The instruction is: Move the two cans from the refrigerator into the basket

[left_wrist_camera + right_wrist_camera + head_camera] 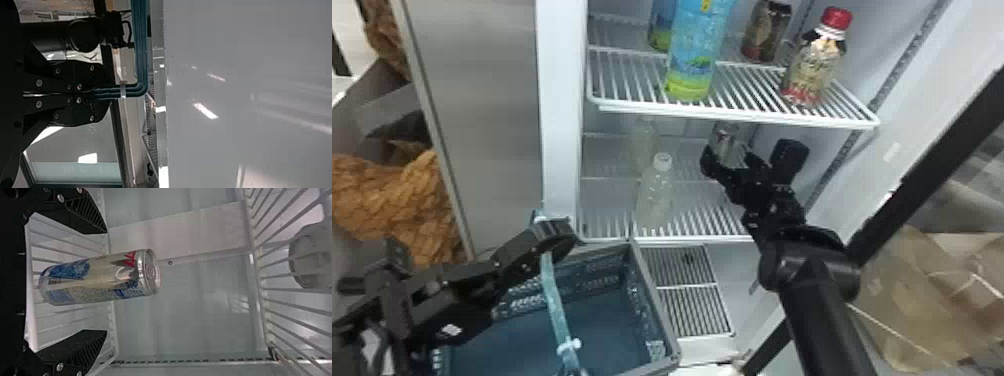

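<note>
My right hand point(751, 151) is spread wide, empty; the can point(726, 141) stands upright, long axis vertical. My left hand point(552, 234) pinches the basket handle point(554, 295).

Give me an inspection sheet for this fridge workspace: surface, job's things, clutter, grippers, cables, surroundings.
Surface: white wire lower shelf bears a pale bottle.
Job's things: silvery can upright at lower shelf; dark can on upper shelf; basket before the refrigerator.
Clutter: blue bottle and red-capped bottle, upper shelf.
Grippers: left gripper shut on basket handle; right gripper open around silvery can.
Cables: thin pale line beyond right arm, possibly a cord.
Surroundings: orange-brown fabric, left.
</note>
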